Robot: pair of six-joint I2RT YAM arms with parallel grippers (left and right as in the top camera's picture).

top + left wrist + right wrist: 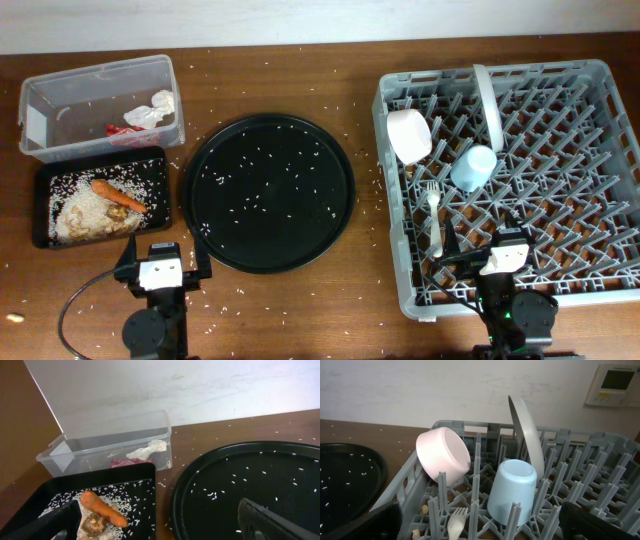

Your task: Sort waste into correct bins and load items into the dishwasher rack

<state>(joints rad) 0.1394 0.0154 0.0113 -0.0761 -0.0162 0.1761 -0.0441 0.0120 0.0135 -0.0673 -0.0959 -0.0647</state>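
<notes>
The clear tub at the back left holds the red-and-white wrapper and white tissue; both show in the left wrist view. The black tray holds the carrot, brown lump and rice. The grey rack holds the white bowl, the plate on edge, the blue cup upside down and the fork. My left gripper is open over the tray's near corner. My right gripper is open over the rack's front.
A large round black tray with scattered rice grains lies in the middle. Loose grains dot the wooden table. A wall panel hangs behind the rack.
</notes>
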